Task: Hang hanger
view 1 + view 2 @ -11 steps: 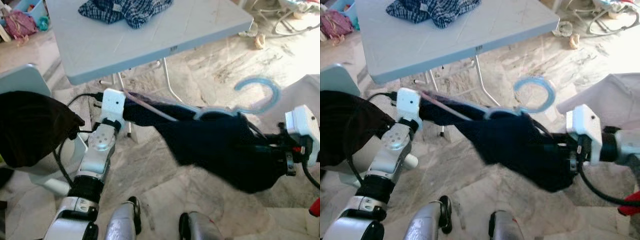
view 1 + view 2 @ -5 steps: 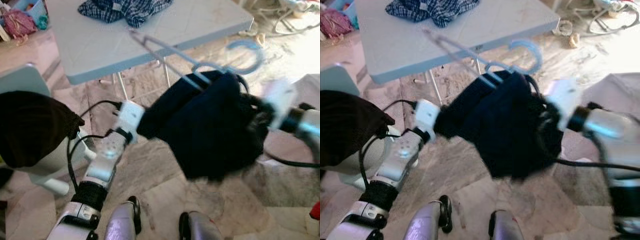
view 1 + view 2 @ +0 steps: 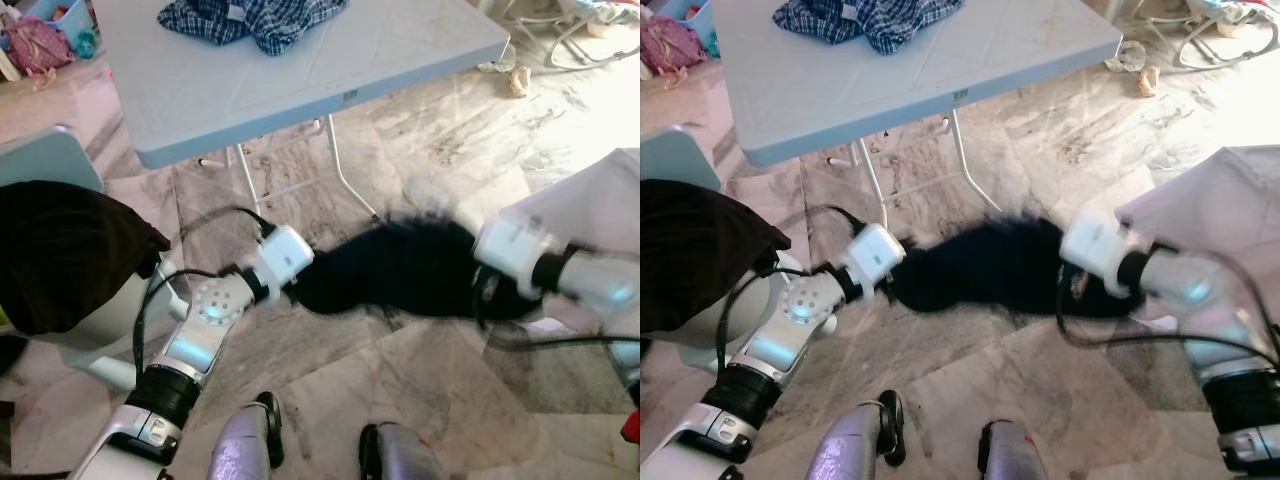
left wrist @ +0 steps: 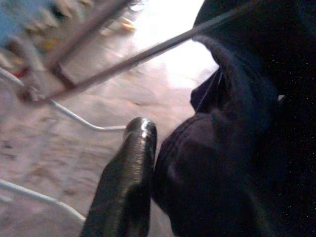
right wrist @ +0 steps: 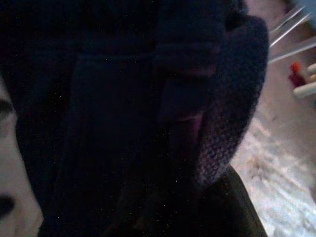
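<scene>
since the earlier frames the dark garment (image 3: 400, 272) has dropped from chest height, where it was raised with its light blue hook showing, to a low position stretched between both arms; the hook can no longer be made out in the head views, where the cloth is motion-blurred. both arms have come down with it.

in the left wrist view a thin rod of the hanger (image 4: 148, 52) runs diagonally past the garment's folded edge, so the hanger is in the garment, held low above the marble floor (image 3: 420, 150) and just in front of the folding table (image 3: 230, 90); it is not hung on anything.

the left gripper (image 4: 153, 163) is at the garment's left end. one black finger (image 4: 129, 182) lies against the outer side of a thick fold of the dark cloth; the second finger is hidden behind the cloth, so the gripper reads as clamped on the garment. the right gripper (image 3: 1072, 285) is at the garment's right end, buried in the cloth; the right wrist view is very dark and mostly dark knit fabric, and whether its fingers are apart or together cannot be told.

on the table top lies a blue checked cloth (image 3: 255, 18). at the robot's left a dark brown cloth (image 3: 60, 250) is draped over a pale chair (image 3: 50, 160). at its right a white cloth (image 3: 590, 205) covers a surface. the robot's feet (image 3: 320, 450) show at the lower edge of the head views.
</scene>
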`<state>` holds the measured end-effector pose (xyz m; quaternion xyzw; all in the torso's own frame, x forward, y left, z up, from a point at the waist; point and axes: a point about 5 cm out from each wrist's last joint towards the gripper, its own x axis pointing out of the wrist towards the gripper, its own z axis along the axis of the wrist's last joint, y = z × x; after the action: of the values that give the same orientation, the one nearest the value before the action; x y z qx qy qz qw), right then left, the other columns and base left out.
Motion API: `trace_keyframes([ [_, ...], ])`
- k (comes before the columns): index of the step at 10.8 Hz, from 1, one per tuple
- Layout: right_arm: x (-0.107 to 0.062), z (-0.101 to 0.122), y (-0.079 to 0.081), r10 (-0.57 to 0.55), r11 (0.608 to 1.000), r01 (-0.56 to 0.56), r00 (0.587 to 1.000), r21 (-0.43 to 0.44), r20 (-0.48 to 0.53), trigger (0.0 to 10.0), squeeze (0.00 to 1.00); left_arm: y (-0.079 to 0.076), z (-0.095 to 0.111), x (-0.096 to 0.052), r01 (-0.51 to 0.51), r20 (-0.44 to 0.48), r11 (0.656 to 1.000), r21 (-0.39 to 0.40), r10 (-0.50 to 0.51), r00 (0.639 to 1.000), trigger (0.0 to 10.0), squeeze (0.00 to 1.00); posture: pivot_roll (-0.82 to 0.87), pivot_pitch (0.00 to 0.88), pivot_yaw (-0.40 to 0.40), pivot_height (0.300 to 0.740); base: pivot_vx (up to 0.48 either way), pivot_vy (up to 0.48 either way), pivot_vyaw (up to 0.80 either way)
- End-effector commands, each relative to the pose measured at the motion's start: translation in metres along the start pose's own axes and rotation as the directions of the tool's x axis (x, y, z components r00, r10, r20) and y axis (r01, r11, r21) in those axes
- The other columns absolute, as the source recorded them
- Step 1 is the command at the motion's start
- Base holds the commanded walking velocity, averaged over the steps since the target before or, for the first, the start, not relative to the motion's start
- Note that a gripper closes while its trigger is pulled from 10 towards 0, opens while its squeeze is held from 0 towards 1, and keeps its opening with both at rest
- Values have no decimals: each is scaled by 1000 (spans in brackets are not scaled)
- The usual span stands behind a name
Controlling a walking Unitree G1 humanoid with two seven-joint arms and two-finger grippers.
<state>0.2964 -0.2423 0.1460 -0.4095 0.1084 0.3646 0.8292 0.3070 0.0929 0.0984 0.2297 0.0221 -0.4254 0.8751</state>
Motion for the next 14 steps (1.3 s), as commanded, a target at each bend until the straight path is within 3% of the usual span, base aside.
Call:
trace_keyframes([
  [1, 3, 1, -3, -16, 999, 16, 1000, -29, 0, 10000, 0, -2, -3, -5, 85, -21, 996, 20, -85, 996, 10000, 1000, -104, 191, -4, 740, 0, 0, 0],
  [2, 9, 3, 3, 16, 999, -16, 1000, -32, 13, 10000, 0, -1, -4, -12, 153, -30, 987, 37, -152, 988, 10000, 1000, -98, 193, 0, 740, 0, 0, 0],
  [3, 9, -6, 8, 60, 994, -65, 997, -83, -56, 10000, 0, 5, -7, -24, 236, -71, 972, 22, -234, 970, 10000, 1000, -98, 193, 0, 740, 0, 0, 0],
  [4, 5, -8, 10, 93, 994, -95, 995, -45, -40, 10000, 0, 18, -2, -30, 214, -33, 977, 3, -214, 976, 10000, 1000, -98, 193, 0, 740, 0, 0, 0],
  [5, -2, -11, 14, 164, 985, -167, 985, -47, -53, 10000, 0, 24, 3, -35, 217, 11, 975, 40, -218, 976, 10000, 1000, -99, 193, -1, 740, 0, 0, 0],
  [8, -15, -4, 12, 279, 959, -279, 960, -44, -5, 10000, 0, 13, 7, -34, 317, 25, 940, 124, -322, 946, 10000, 1000, -99, 193, -1, 740, 0, 0, 0],
  [14, -15, -2, 12, 301, 952, -301, 954, -51, 2, 10000, 0, 9, 7, -32, 338, 22, 934, 119, -343, 939, 10000, 1000, -99, 187, -1, 740, 0, 0, 0],
])
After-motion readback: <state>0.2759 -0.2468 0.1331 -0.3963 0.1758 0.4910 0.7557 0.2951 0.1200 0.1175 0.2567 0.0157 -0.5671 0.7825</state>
